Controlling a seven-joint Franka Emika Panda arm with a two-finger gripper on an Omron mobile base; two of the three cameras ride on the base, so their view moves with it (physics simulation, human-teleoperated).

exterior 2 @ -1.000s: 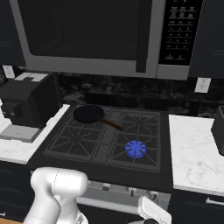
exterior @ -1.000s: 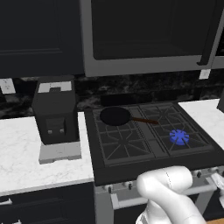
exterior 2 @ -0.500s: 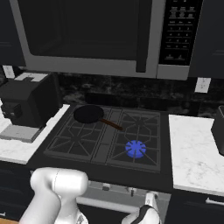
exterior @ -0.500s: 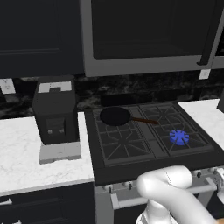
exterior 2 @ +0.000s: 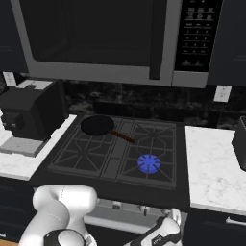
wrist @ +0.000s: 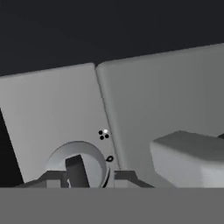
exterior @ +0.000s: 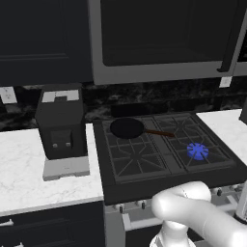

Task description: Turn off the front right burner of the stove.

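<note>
A blue flame burns on the front right burner (exterior: 197, 150) of the stove (exterior 2: 72, 158), set between white counter (exterior: 19, 169) sections. An empty frying pan (exterior: 127, 128) sits on the rear left grate. In the hand view the jaws flank a round grey knob (wrist: 78, 165); whether they grip it cannot be told.

Frying pan (exterior: 127, 128), coffee machine (exterior: 61, 126), microwave (exterior 2: 115, 38), white counters (exterior 2: 214, 163).

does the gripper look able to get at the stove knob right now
Probably yes. In the hand view a round knob sits right at the gripper with nothing between them, on the grey front panel. The burner is burning blue.
</note>
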